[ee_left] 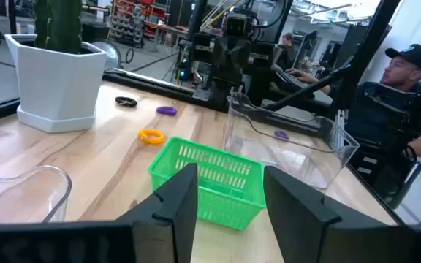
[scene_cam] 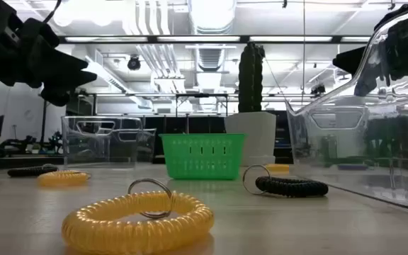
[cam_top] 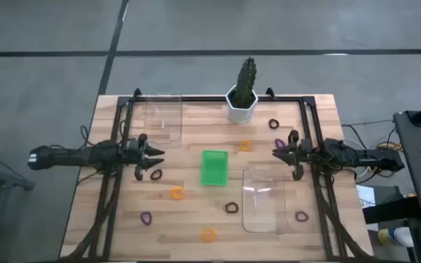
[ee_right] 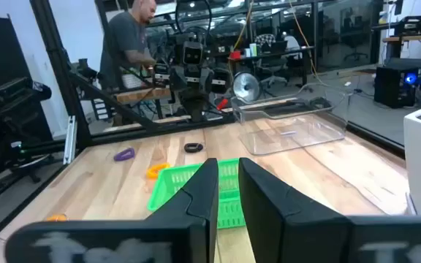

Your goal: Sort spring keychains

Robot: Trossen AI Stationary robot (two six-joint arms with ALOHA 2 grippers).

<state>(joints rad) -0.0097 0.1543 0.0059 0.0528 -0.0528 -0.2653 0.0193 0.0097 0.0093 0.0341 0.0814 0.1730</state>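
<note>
You are at the start: both arms hover empty, left gripper [cam_top: 154,155] partly open, right gripper [cam_top: 278,150] nearly closed. Next, drop the left onto the black keychain [cam_top: 156,174] beside it.

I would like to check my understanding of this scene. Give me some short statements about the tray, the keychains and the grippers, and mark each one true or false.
1. The green tray has no keychain inside it. True.
2. The left gripper holds an orange keychain. False: its fingers are open, with nothing between them.
3. The potted cactus stands at the far edge of the table. True.
4. All the keychains are already in the clear trays. False: most lie loose on the table, such as the orange keychain and the black keychain.
5. The right gripper is nearly shut and holds nothing. True.
</note>
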